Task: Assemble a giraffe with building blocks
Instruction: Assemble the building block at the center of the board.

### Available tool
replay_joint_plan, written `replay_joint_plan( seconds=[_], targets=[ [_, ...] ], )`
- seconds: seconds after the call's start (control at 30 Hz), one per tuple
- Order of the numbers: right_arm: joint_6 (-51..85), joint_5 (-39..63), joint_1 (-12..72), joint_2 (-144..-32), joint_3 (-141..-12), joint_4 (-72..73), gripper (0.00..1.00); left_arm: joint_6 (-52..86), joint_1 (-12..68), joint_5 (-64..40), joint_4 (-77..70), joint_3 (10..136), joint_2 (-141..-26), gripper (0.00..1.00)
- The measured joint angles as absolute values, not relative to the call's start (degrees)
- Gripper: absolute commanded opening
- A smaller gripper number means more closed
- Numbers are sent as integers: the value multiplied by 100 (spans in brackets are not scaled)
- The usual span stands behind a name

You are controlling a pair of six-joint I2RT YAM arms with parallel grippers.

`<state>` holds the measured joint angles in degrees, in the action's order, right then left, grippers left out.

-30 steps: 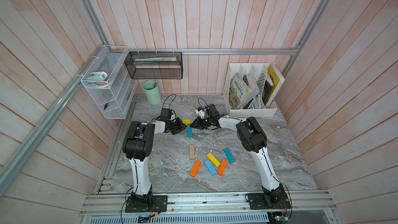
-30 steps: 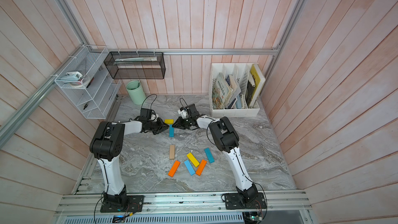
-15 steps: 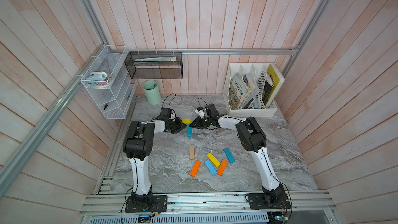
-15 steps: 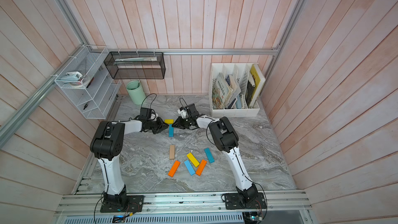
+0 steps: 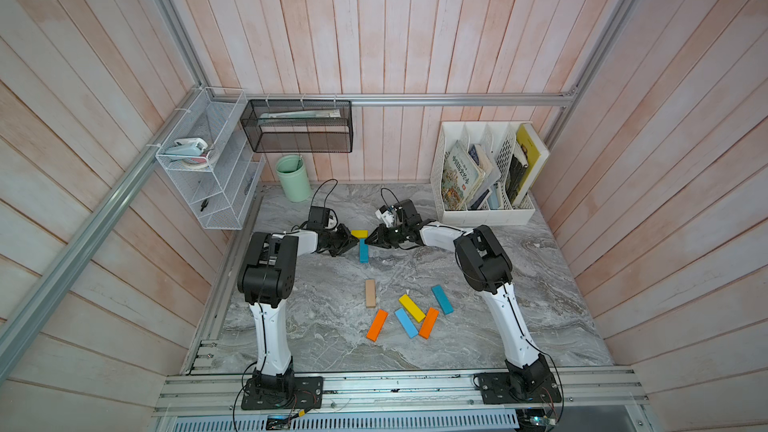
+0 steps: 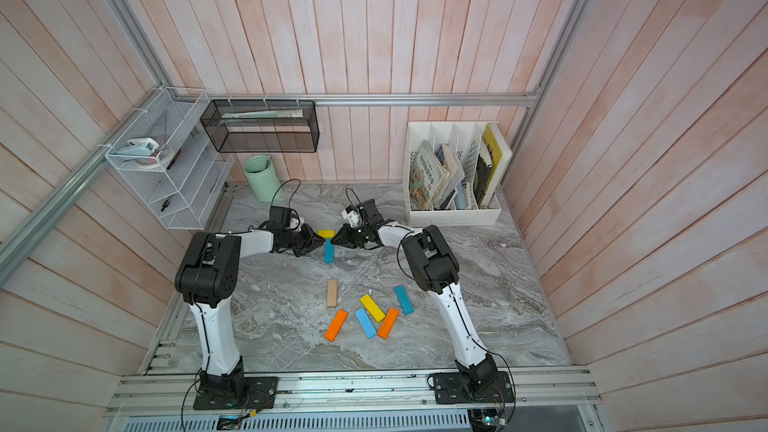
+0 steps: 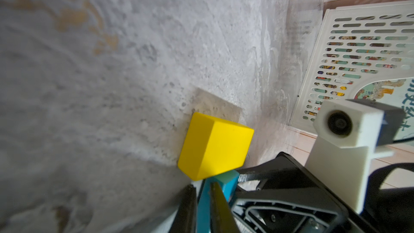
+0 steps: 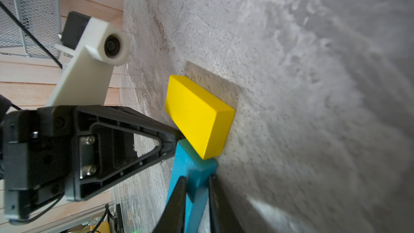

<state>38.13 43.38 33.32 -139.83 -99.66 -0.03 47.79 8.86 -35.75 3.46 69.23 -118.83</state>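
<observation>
A yellow block (image 5: 359, 234) lies crosswise far back on the marble table, and the end of a teal block (image 5: 363, 252) touches it below. My left gripper (image 5: 355, 244) reaches in from the left and my right gripper (image 5: 371, 241) from the right. They are at either side of the teal block near its yellow end. The left wrist view shows the teal block (image 7: 226, 180) beyond my left fingertips (image 7: 202, 207). In the right wrist view the teal block (image 8: 192, 166) sits at my right fingertips (image 8: 195, 198) under the yellow block (image 8: 197, 117). Nearer lie a tan block (image 5: 370, 292), a yellow block (image 5: 412, 307), a second teal block (image 5: 441, 299), two orange blocks (image 5: 377, 325) and a light blue block (image 5: 406, 322).
A green cup (image 5: 293, 178) stands at the back left. A white book rack (image 5: 482, 214) stands at the back right, close behind my right arm. A white wire shelf (image 5: 208, 184) and a black mesh basket (image 5: 297, 130) hang on the walls.
</observation>
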Motion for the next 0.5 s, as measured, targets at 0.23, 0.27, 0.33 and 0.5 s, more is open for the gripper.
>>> replay_joint_plan(
  seconds=[0.23, 0.27, 0.33, 0.5],
  targets=[
    [3839, 4338, 3334, -13983, -9966, 30, 25, 4788, 851, -3594, 235, 6919, -11876, 30],
    [3846, 4338, 3334, -13983, -9963, 38, 26, 4788, 849, -3597, 213, 6908, -11872, 30],
    [3857, 4340, 3334, -13983, -9963, 51, 27, 4786, 840, -3594, 207, 6904, -11869, 30],
    [3872, 4342, 3334, -13983, -9926, 152, 27, 4783, 840, -3597, 204, 6904, -11869, 30]
  ],
)
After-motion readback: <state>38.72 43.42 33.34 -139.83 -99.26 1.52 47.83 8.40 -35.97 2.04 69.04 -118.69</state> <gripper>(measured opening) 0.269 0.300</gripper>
